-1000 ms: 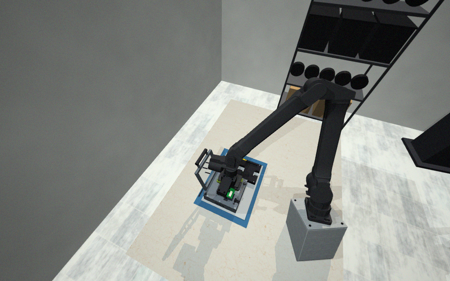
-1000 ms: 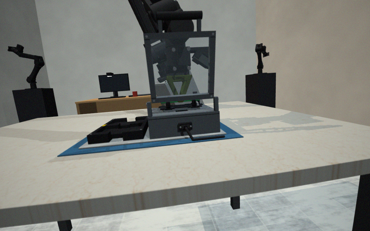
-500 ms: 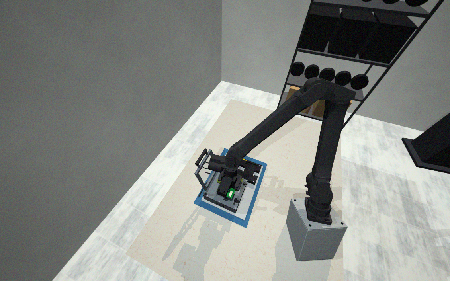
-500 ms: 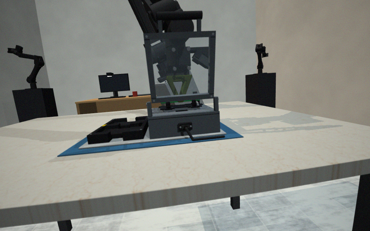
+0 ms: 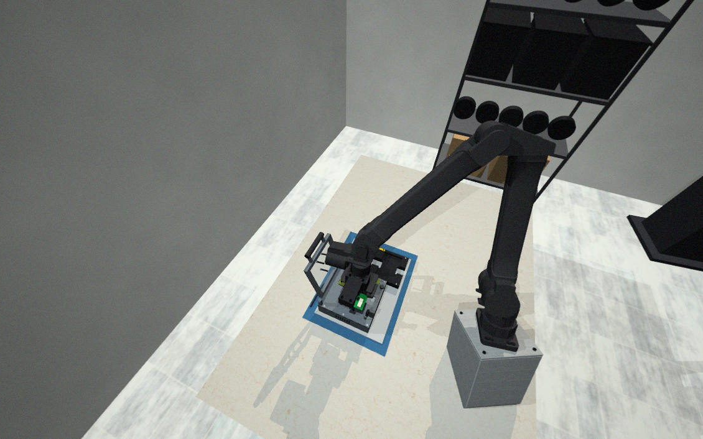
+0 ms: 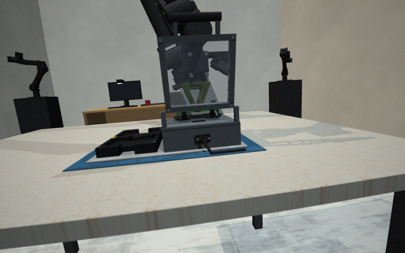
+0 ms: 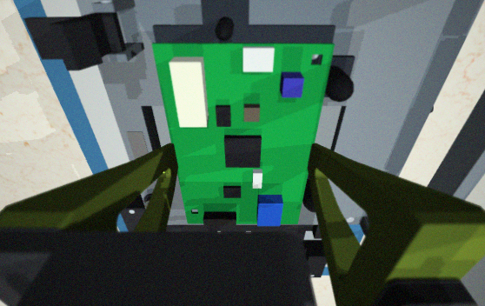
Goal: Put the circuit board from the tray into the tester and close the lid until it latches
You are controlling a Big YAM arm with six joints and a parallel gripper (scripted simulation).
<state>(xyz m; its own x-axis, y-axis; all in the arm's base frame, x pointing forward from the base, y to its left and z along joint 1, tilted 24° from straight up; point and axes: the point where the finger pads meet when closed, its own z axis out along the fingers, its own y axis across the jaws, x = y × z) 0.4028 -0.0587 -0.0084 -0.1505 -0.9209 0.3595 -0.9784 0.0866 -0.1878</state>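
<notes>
The gripper (image 5: 359,285) (image 6: 198,110) (image 7: 242,153) has its jaws closed on the green circuit board (image 5: 360,301) (image 6: 186,111) (image 7: 206,149), 1 finger along each long edge, near the middle. They stand fairly wide, because the board between them is broad. The board is face up over the tester (image 5: 343,319) (image 6: 179,138) (image 7: 375,83), looks about level, and is raised above the tester's plate.

In the wrist view, the long white connector (image 7: 193,93) is at the end by the lone black post (image 7: 224,29), and the hook (image 7: 76,41) stands off to that end's left. Another post (image 7: 340,84) is just beside the board's right edge; I can't tell whether they touch. 2 small holes show near opposite corners of the board, but I can't tell how well they line up with the pins.

The lid (image 5: 313,281) (image 6: 162,75) stands upright, open, with its black bar handle (image 5: 314,245) (image 6: 196,16) on top. The black tray (image 5: 392,267) (image 6: 108,152) sits beside the tester, both within the blue border (image 5: 344,336) (image 6: 119,164) (image 7: 64,87) (a red cup (image 6: 147,102) is on the desk behind).
</notes>
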